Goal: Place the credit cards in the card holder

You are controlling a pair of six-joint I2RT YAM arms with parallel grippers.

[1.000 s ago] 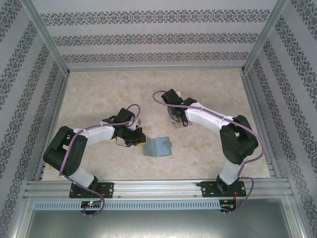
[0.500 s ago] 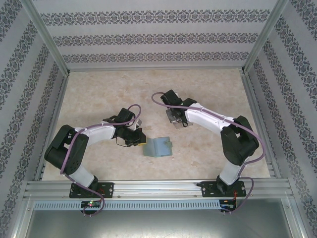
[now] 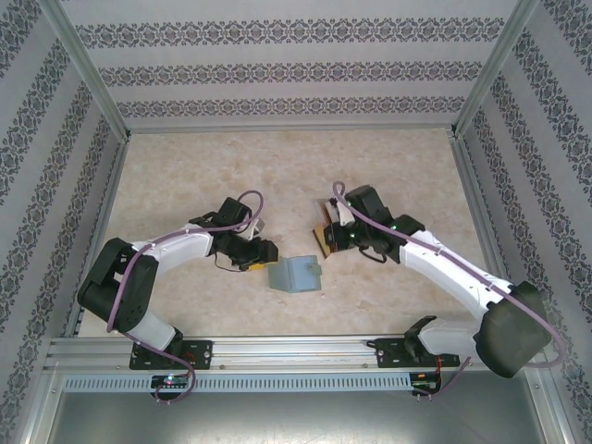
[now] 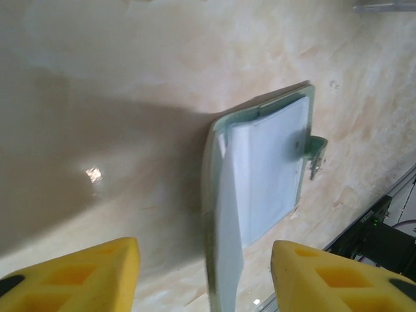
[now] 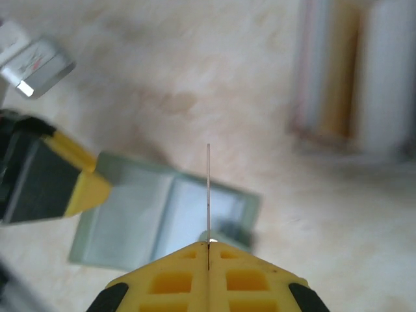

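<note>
Your right gripper (image 5: pixel 208 250) clamped on credit card (image 5: pixel 208 195), edge-on; open card holder (image 5: pixel 169 218) just ahead, toward near edge of table (image 3: pixel 185 166). Left gripper (image 4: pixel 205 276) apart beside it.

The card holder (image 3: pixel 294 275) is sage-green, table (image 3: pixel 185 176) marbled beige.

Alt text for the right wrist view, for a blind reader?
The right gripper pinches a thin card edge-on over the open green card holder. The left gripper has a yellow fingertip by the holder's upper left corner; a blurred rack stands at upper right.
</note>
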